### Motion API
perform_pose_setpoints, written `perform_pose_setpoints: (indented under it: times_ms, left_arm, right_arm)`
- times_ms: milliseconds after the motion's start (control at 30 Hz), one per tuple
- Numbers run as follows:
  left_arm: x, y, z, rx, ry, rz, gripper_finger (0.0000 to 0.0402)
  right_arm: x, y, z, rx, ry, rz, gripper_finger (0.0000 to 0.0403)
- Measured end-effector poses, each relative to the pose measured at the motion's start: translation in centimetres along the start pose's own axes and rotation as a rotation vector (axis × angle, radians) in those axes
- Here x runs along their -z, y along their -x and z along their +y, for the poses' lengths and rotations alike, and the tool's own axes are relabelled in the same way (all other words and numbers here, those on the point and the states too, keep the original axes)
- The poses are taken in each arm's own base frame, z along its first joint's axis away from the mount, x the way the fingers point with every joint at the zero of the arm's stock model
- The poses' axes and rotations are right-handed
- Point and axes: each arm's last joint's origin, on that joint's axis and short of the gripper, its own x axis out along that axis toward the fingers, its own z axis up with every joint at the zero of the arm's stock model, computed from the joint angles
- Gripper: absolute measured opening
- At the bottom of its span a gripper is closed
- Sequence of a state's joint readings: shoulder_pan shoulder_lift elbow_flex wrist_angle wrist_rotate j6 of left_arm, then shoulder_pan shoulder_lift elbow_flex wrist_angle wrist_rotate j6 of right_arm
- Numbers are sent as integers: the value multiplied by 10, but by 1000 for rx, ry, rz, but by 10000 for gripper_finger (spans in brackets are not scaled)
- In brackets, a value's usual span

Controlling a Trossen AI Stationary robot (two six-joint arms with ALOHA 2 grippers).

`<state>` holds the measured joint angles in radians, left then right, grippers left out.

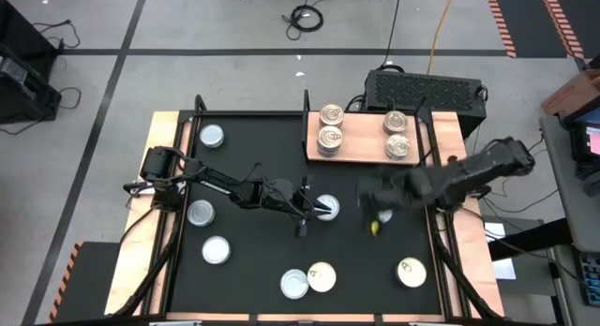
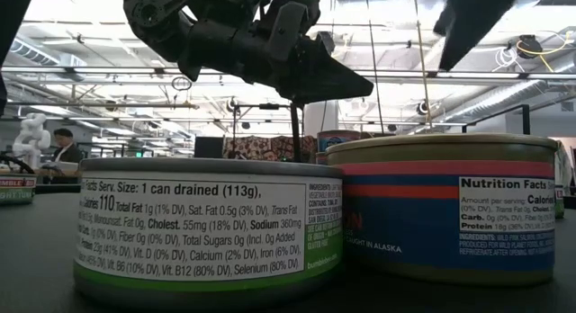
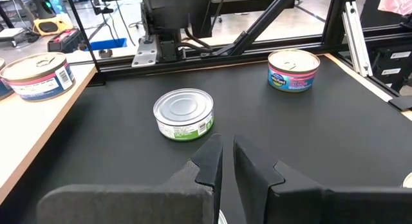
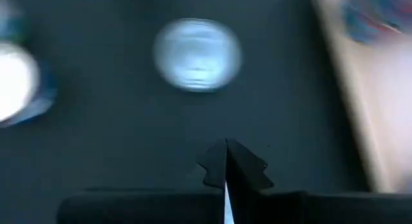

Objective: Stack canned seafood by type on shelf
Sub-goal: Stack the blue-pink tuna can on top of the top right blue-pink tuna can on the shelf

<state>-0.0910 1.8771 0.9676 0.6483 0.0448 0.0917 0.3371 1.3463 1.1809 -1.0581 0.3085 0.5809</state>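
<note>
Four cream-gold pull-tab tins are sitting in two pairs on the light-brown wooden shelf (image 1: pixel 361 143); eight flat round tins are waiting on the black counter (image 1: pixel 253 242). The left claw (image 1: pixel 302 211), nearly closed and empty, is hovering beside a silvery-lidded, green-labelled tin (image 1: pixel 326 207). The right claw (image 1: pixel 367 197), closed, is hanging nearby.

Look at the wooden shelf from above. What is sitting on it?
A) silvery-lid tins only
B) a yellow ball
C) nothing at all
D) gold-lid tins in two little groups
D: the high view shows cream-gold pull-tab tins in two groups on the wooden shelf, with no silvery lids there.
</note>
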Motion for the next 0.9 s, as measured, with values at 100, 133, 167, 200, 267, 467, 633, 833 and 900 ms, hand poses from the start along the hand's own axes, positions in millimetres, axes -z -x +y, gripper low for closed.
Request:
perform_pose_setpoints:
  times_ms: [100,133,167,200,267,467,633,833,900]
  left_arm:
    - [0,0,0,0,1,0,42]
    - [0,0,0,0,1,0,42]
    - [0,0,0,0,3,0,42]
    - [0,0,0,0,5,0,42]
    - [0,0,0,0,7,0,42]
    - [0,0,0,0,7,1,42]
    - [0,0,0,0,8,1,42]
    - [0,0,0,1,8,2,42]
    - [0,0,0,1,8,3,42]
  right_arm:
    - [9,1,44,-101,179,-101,0]
    - [13,0,58,-125,241,-133,0]
    - [16,-1,71,-148,296,-164,0]
    - [19,-3,83,-174,352,-195,0]
    - [26,-6,103,-213,479,-233,0]
    - [45,-24,140,-292,826,-239,0]
    - [48,-48,155,-274,907,-228,2]
    - [53,-74,170,-243,1172,-257,51]
    - [54,-81,175,-235,1234,-276,77]
